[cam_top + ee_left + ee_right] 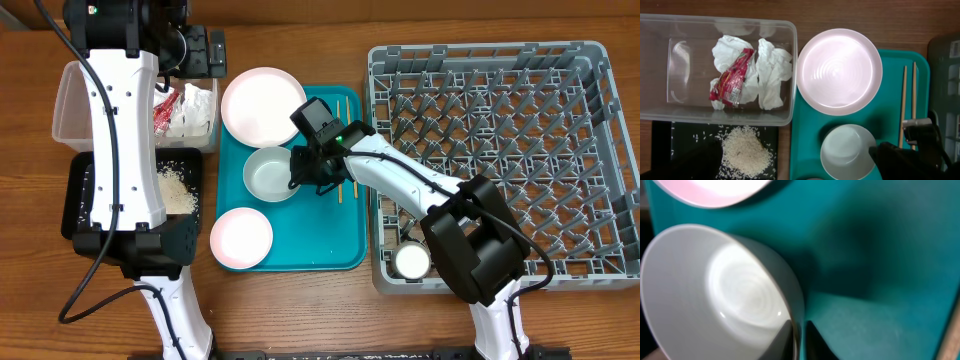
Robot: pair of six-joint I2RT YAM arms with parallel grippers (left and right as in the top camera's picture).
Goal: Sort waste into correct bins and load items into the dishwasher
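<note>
Over on the teal tray (300, 240), the right hand (300, 168) is narrowed onto the rack-side rim of the white bowl (268, 173), one finger inside, one outside. The bowl sits between the white plate (262, 105) and the pinkish plate (241, 238). Danger here: that wall is glossy, smooth and curved, so a one-sided pinch could let it swing or slip on the way to the grey dish rack (500, 130). The chopsticks (340, 150), thin wooden sticks, lie just beside the hand, and a careless sweep would roll them. Rack pegs stand upright and close-set, so a tilted bowl may snag. The left hand (200, 50) hangs above the clear tub (75, 100), fully open. Crinkled wrapper (732, 77) and soft paper (772, 70) lie in that tub, with grainy rice (745, 152) heaped on the matte black tray (75, 200).
</note>
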